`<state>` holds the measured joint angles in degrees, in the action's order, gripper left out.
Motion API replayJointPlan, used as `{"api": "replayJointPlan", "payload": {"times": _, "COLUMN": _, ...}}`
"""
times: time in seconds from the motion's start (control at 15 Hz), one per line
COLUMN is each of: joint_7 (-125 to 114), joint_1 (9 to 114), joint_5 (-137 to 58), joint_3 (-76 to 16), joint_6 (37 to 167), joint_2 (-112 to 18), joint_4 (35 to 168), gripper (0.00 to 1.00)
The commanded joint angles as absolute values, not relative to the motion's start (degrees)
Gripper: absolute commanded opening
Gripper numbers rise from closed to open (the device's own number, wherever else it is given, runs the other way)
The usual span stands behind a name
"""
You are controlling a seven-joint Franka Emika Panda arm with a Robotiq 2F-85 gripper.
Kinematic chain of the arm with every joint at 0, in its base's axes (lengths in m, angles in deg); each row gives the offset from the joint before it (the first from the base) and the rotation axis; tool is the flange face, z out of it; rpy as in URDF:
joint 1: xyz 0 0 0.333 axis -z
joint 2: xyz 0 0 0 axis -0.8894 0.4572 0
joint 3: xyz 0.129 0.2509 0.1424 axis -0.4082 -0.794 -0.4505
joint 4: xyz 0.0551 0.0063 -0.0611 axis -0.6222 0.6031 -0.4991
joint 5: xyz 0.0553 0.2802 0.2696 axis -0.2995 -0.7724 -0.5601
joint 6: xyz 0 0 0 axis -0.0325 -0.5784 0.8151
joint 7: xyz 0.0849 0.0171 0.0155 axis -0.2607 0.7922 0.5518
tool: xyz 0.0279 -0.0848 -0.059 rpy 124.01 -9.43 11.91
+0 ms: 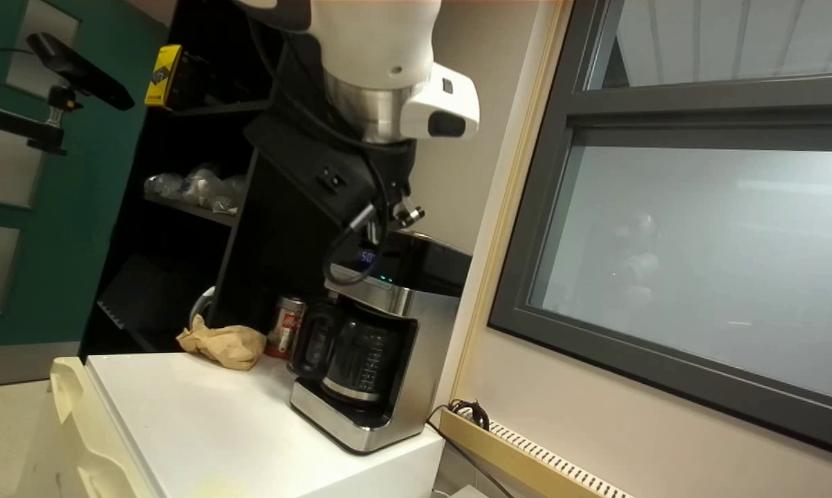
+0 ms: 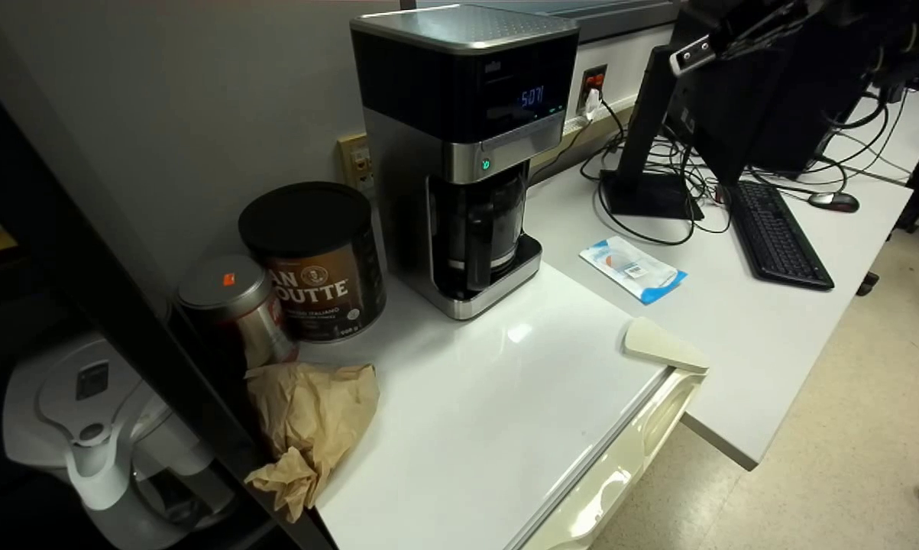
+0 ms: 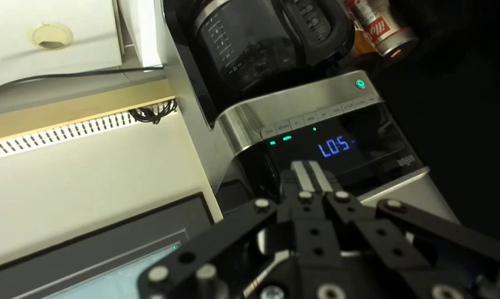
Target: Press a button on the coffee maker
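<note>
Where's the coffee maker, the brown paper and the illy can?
Coffee maker (image 2: 465,162): in an exterior view, on its silver band.
Brown paper (image 2: 315,412): in an exterior view, on its middle.
Illy can (image 3: 378,29): in the wrist view, on its red label.

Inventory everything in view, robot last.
Cabinet: one, white, beside desk
Coffee maker: one, black-silver, on cabinet
Carafe: one, dark, in coffee maker
Tub: one, black-brown, beside coffee maker
Can: one, silver-red, beside tub
Paper bag: one, brown, on cabinet
Shelf: one, black, beside cabinet
Jug: one, grey-white, at shelf
Box: one, yellow, on shelf
Plastic bags: count unclear, clear, on shelf
Keyboard: one, black, on desk
Mouse: one, dark, on desk
Packet: one, white-blue, on desk
Monitor: one or more, black, on desk
Claw: one, black, shut, near coffee maker
Arm: one, white, above coffee maker
</note>
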<state>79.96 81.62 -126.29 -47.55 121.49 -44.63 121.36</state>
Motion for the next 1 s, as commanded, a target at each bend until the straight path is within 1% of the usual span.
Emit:
{"api": "replayJointPlan", "payload": {"times": 0.0, "joint_7": 86.26, "joint_1": 83.89, "joint_5": -131.93, "joint_3": -48.03, "joint_6": 116.51, "joint_2": -39.02, "joint_4": 118.15, "gripper": 0.00}}
{"api": "replayJointPlan", "payload": {"times": 0.33, "joint_7": 86.64, "joint_1": 85.19, "joint_5": -132.42, "joint_3": -48.14, "joint_6": 112.59, "joint_2": -35.15, "joint_4": 116.33, "gripper": 0.00}}
{"api": "replayJointPlan", "payload": {"times": 0.4, "joint_7": 86.37, "joint_1": 79.50, "joint_5": -134.39, "joint_3": -41.49, "joint_6": 109.73, "joint_2": -35.24, "joint_4": 115.80, "gripper": 0.00}}
{"api": "replayJointPlan", "payload": {"times": 0.93, "joint_7": 84.73, "joint_1": 73.75, "joint_5": -137.85, "joint_3": -34.23, "joint_6": 101.94, "joint_2": -31.62, "joint_4": 111.48, "gripper": 0.00}}
